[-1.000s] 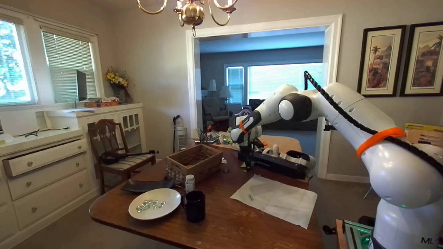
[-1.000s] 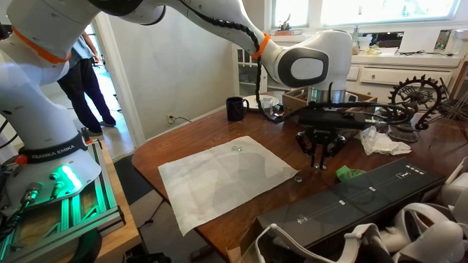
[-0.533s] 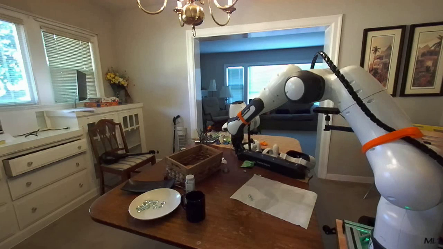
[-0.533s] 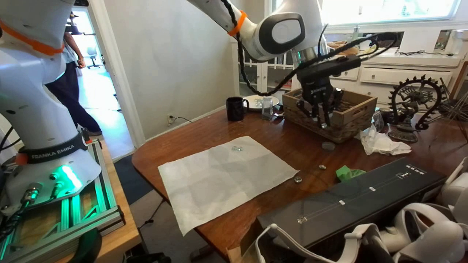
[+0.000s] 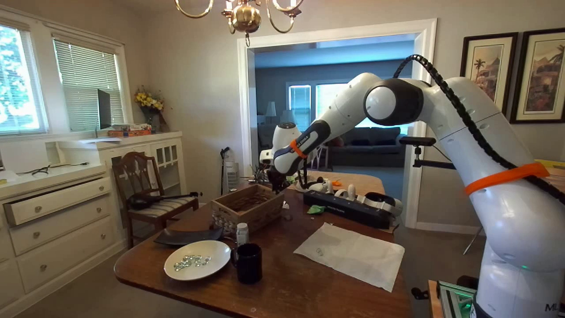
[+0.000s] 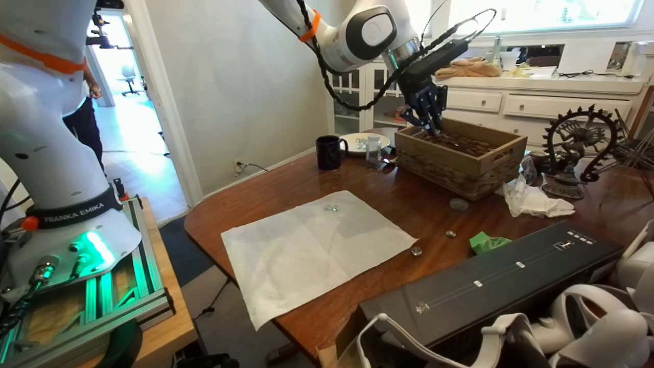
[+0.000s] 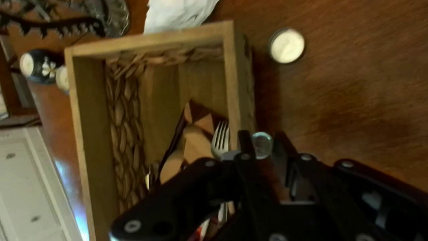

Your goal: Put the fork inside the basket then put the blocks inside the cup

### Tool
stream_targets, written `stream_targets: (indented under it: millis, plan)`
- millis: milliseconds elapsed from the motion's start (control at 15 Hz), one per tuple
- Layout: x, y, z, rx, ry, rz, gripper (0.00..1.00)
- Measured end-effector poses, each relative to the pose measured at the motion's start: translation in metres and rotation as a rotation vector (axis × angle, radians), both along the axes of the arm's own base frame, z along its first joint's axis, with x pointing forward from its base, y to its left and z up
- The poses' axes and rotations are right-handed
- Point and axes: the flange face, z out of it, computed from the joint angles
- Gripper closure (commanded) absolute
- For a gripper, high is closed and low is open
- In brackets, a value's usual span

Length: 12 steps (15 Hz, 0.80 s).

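Note:
My gripper (image 7: 262, 142) is shut on a clear glass bead (image 7: 263, 145), held between its fingertips in the wrist view. In an exterior view the gripper (image 6: 434, 132) is raised and tilted at the rim of the brown basket (image 6: 444, 171). The basket also shows in an exterior view (image 5: 251, 218). The fork (image 7: 220, 139) lies inside the basket against its side wall, partly hidden by the gripper, beside brown and tan pieces. The black cup (image 5: 250, 265) stands upright near the plate and also shows in an exterior view (image 6: 328, 153). Other beads (image 6: 331, 208) lie on the white paper.
The white plate (image 5: 220, 257) with several beads and a clear jar (image 5: 242, 234) stand by the cup. Loose beads (image 6: 416, 251) lie near the paper (image 6: 311, 255). A long black box (image 6: 500, 278), dark statue (image 6: 567, 153) and candle (image 7: 287, 46) are around the basket.
My gripper has risen from the table and moved over to the basket's rim, carrying a bead. The fingers now tilt. The basket, cup and plate have not moved.

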Motion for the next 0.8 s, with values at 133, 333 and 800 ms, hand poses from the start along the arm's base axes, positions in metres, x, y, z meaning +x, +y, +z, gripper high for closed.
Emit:
stream_targets:
  millis: [133, 333, 800]
  plan:
    - [0.019, 0.032, 0.008, -0.014, -0.018, 0.105, 0.95]
    - [0.047, 0.083, 0.018, -0.034, -0.032, 0.268, 0.95]
    - [0.093, 0.188, -0.020, -0.034, -0.005, 0.663, 0.95]
